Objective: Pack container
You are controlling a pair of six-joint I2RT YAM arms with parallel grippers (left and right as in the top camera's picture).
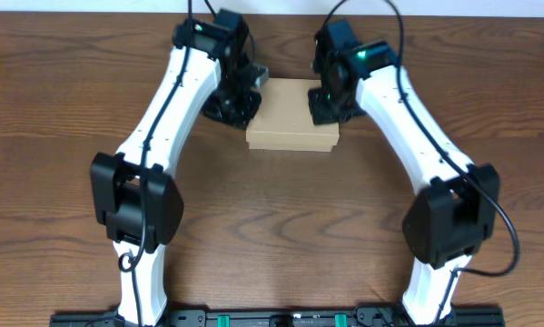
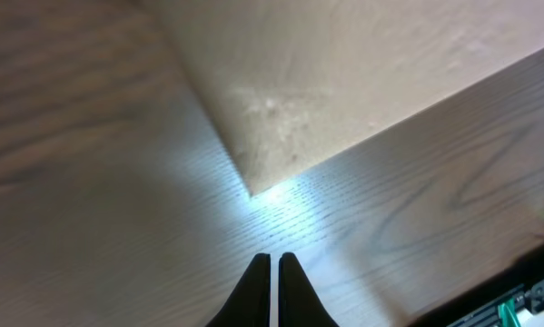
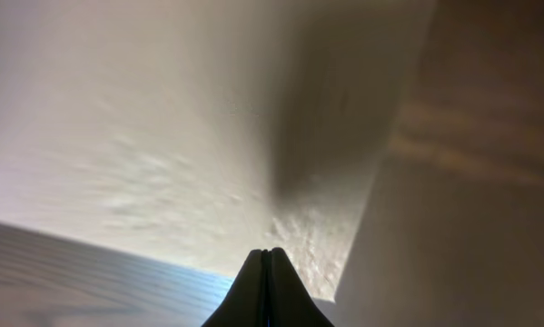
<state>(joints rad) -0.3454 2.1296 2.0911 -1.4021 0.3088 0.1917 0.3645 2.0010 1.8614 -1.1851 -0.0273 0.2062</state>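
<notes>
My left gripper (image 2: 273, 262) is pinched closed on nothing, tip near a corner of the container (image 1: 293, 115), which sits mid-table between my arms, lid down. My right gripper (image 3: 267, 256) — also closed, empty — is close against its right side. Packing looks nearly finished — next likely calls for a firm press on the lid.

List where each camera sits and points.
Overhead: above the table, looking down; left arm, right arm, left hand and right hand flanking the container.
Left wrist: on the left arm, facing table and a container corner; its shut hand shows.
Right wrist: on the right arm, close on the container; its shut hand shows.
Shared: the container.
</notes>
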